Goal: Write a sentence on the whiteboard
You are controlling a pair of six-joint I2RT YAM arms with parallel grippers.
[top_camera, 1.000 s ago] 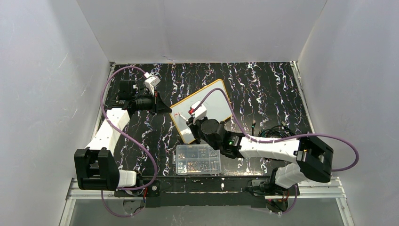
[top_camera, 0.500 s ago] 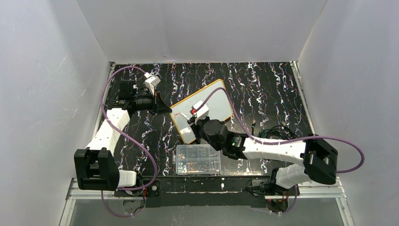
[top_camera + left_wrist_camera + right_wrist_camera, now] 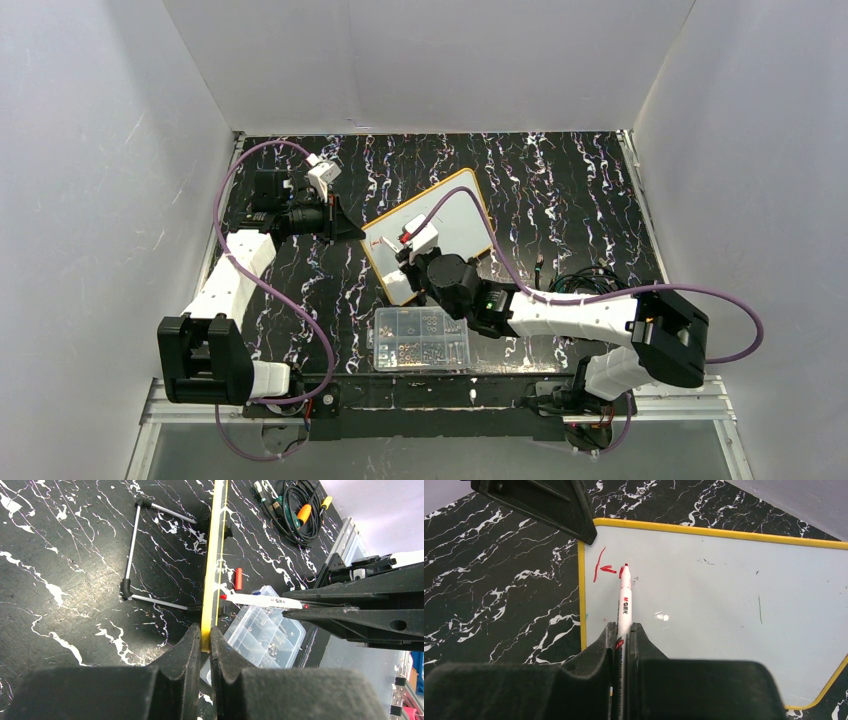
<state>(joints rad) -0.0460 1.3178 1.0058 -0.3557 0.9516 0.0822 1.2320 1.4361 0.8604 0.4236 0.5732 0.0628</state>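
The whiteboard (image 3: 452, 216) stands tilted on the black marbled table, its yellow rim (image 3: 214, 565) edge-on in the left wrist view. My left gripper (image 3: 202, 634) is shut on that rim at the board's left corner (image 3: 353, 231). My right gripper (image 3: 623, 628) is shut on a white marker (image 3: 624, 600) with a red tip touching the board's face (image 3: 724, 605). Of the sentence, only a red stroke with a short arm (image 3: 599, 566) shows, beside the tip near the left rim. My right gripper (image 3: 406, 263) hovers over the board's near-left part.
A clear plastic compartment box (image 3: 420, 338) with small parts lies just in front of the board. A bundle of cables (image 3: 585, 275) lies to the right. A red marker cap (image 3: 238, 578) lies by the board's foot; a wire stand (image 3: 131, 555) props it behind. White walls enclose the table.
My right gripper with the marker shifted slightly to the right and then back along the board. The left arm and the board stayed still.
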